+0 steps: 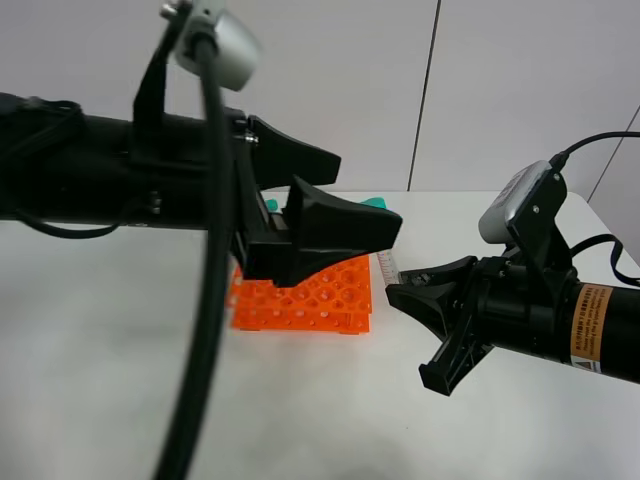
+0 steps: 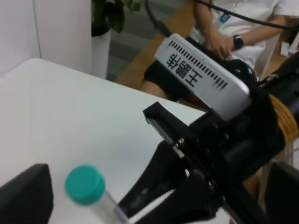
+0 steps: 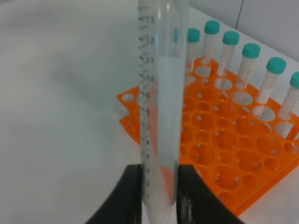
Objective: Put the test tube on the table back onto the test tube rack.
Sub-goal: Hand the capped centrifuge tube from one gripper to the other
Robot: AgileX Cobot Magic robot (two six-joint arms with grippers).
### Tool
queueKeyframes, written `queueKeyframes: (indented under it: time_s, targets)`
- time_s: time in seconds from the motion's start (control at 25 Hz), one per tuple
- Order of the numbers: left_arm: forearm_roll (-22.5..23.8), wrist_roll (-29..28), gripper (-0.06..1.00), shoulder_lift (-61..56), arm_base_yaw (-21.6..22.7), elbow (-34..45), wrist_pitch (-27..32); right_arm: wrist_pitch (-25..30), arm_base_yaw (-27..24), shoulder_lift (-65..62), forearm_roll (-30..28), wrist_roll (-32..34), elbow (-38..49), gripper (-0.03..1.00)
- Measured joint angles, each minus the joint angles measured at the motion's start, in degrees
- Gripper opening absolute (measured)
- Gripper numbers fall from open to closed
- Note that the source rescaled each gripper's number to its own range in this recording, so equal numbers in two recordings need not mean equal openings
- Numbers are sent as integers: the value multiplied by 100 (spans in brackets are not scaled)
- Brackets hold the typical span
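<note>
My right gripper (image 1: 393, 289) is shut on the lower end of the test tube (image 3: 160, 107), a clear graduated tube held upright above the white table (image 1: 100, 350). The tube (image 1: 384, 264) stands just right of the orange test tube rack (image 1: 300, 297). In the right wrist view the rack (image 3: 224, 158) lies beyond the tube, with several teal-capped tubes (image 3: 250, 60) along one row. My left gripper (image 1: 366, 195) is open over the rack. The held tube's teal cap (image 2: 84, 184) sits beyond its spread fingers (image 2: 23, 198), touching neither.
The left arm's black cable (image 1: 205, 330) hangs across the front of the high view. Beyond the table edge (image 2: 140, 93) in the left wrist view sit a person (image 2: 233, 28) and a potted plant (image 2: 108, 14). A grey wall stands behind the table.
</note>
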Motion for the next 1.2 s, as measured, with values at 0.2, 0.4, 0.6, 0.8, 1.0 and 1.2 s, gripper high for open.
queueKeyframes:
  time_s: [0.2, 0.4, 0.6, 0.8, 1.0, 1.2]
  targets:
    - [-39, 12, 100, 665, -71, -261, -71, 0, 0, 0, 0, 0, 0, 2]
    - [-147, 50, 100, 1127, -71, -293, -107, 0, 0, 0, 0, -41, 0, 2]
    - [-361, 122, 100, 1206, -71, -380, -40, 0, 0, 0, 0, -47, 0, 2]
    - [-790, 520, 100, 1206, -71, -386, -29, 7, 0, 0, 0, -59, 0, 2]
    - [-845, 613, 90, 1206, -71, -386, 145, 7, 0, 0, 0, -59, 0, 2]
    - [-845, 676, 82, 1206, -71, -386, 188, -14, 0, 0, 55, -59, 0, 2]
